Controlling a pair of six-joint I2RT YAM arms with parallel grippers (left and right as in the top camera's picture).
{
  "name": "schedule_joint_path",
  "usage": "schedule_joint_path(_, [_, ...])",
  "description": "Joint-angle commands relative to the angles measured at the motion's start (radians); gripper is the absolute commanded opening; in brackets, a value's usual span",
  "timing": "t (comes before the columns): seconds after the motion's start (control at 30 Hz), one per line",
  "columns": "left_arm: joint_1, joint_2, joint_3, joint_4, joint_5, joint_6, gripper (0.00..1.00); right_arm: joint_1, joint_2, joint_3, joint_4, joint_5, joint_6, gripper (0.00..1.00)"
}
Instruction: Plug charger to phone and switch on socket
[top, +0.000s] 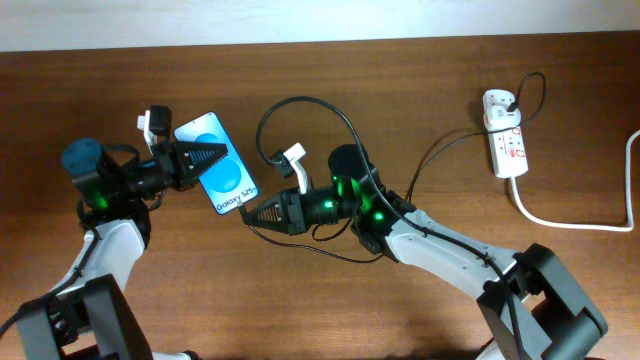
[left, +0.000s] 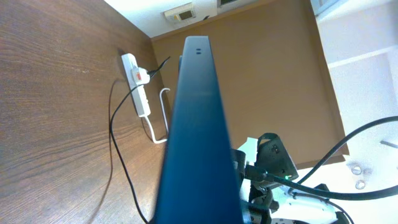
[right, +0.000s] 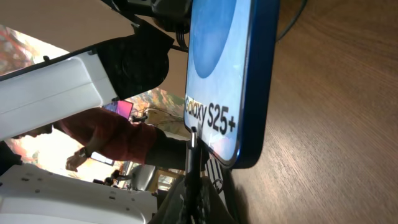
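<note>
The phone (top: 226, 176), blue screen reading "Galaxy S25+", is held off the table in my left gripper (top: 205, 158), which is shut on its upper end. It shows edge-on in the left wrist view (left: 198, 124). My right gripper (top: 255, 213) is shut on the charger's plug tip (right: 194, 142), which points at the phone's (right: 224, 62) lower edge; I cannot tell if it is in the port. The black cable (top: 440, 152) runs to a white adapter (top: 497, 102) on the socket (top: 507, 145), a white strip with red switches at the far right.
The socket's thick white cord (top: 570, 222) runs off the right edge. The black cable (top: 300, 100) loops above the right arm. The socket also shows in the left wrist view (left: 138, 87). The wooden table's back edge meets a pale wall.
</note>
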Motion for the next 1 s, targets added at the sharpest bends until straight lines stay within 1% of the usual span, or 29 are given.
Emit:
schedule_joint_path(0.0, [-0.006, -0.015, 0.010, 0.005, 0.055, -0.010, 0.00, -0.014, 0.004, 0.009, -0.054, 0.034, 0.007, 0.04])
schedule_joint_path(0.2, [-0.006, -0.014, 0.010, 0.006, 0.055, -0.010, 0.00, -0.015, 0.004, 0.009, -0.068, -0.042, 0.008, 0.04])
schedule_joint_path(0.53, [-0.006, -0.014, 0.010, 0.006, 0.056, -0.009, 0.00, -0.015, 0.004, 0.009, -0.063, -0.066, 0.016, 0.04])
schedule_joint_path(0.77, [-0.006, -0.014, 0.010, 0.006, 0.056, -0.009, 0.00, -0.015, 0.004, 0.009, -0.063, -0.094, 0.060, 0.04])
schedule_joint_path(0.97, [-0.006, -0.014, 0.010, 0.006, 0.056, -0.009, 0.00, -0.015, 0.004, 0.009, -0.046, -0.086, 0.068, 0.04])
